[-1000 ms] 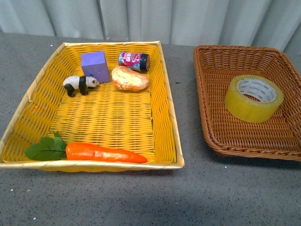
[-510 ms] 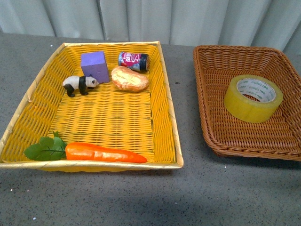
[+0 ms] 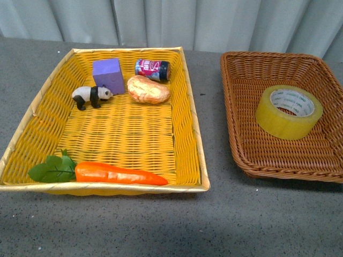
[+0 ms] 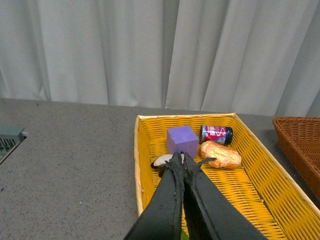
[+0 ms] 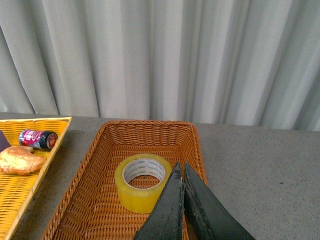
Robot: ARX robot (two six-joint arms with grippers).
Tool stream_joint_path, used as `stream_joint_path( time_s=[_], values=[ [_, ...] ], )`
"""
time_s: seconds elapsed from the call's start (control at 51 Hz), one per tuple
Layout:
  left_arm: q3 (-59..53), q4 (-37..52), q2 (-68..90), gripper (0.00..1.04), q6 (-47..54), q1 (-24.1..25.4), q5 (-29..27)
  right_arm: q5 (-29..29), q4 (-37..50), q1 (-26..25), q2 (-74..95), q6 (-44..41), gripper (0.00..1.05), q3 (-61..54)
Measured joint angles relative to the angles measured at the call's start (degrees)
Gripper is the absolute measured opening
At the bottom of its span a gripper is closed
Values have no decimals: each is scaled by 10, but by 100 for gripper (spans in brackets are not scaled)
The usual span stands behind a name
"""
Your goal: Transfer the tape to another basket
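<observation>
A grey, speckled tabletop [image 3: 214, 214] carries two woven baskets side by side and apart from each other, with pale grey-white curtains [image 3: 214, 21] hanging in folds behind them. The tape [image 3: 289, 111] lies flat in the brown wicker basket [image 3: 241, 144], near its middle, hole upward. It is a wide roll of translucent yellow with a white inner core carrying print too small to read.

The yellow basket [image 3: 190, 134] on the left holds a purple block [image 3: 107, 75], a toy panda [image 3: 91, 96] just beside it, a small can [image 3: 152, 69] on its side, a bread roll [image 3: 148, 89] and, along the near edge, a carrot [image 3: 120, 174] with green leaves.

Neither arm shows from the front. In its wrist view the left claw [image 4: 183, 161] has its fingers pressed together, holding nothing, over the yellow basket. The right claw [image 5: 179, 172] looks likewise closed and empty, above the brown basket, seemingly not touching the tape.
</observation>
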Motion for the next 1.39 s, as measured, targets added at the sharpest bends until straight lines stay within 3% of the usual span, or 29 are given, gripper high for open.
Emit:
stream_joint_path(
  time_s=[0.804, 0.902, 1.0, 1.235, 1.314, 1.392],
  values=[
    [0, -176, -180, 4, 0, 0, 0, 0, -194, 0, -201, 0, 1, 0],
    [0, -266, -257, 4, 0, 0, 0, 0, -216, 0, -224, 0, 1, 0],
    [0, -270, -270, 4, 0, 0, -1, -2, -303, 0, -296, 0, 1, 0],
    [0, -271, -271, 4, 0, 0, 0, -1, -308, 0, -311, 0, 1, 0],
    [0, -271, -271, 14, 0, 0, 0, -1, -308, 0, -311, 0, 2, 0],
    [0, -271, -271, 27, 0, 0, 0, -1, -308, 0, -311, 0, 14, 0]
  ],
)
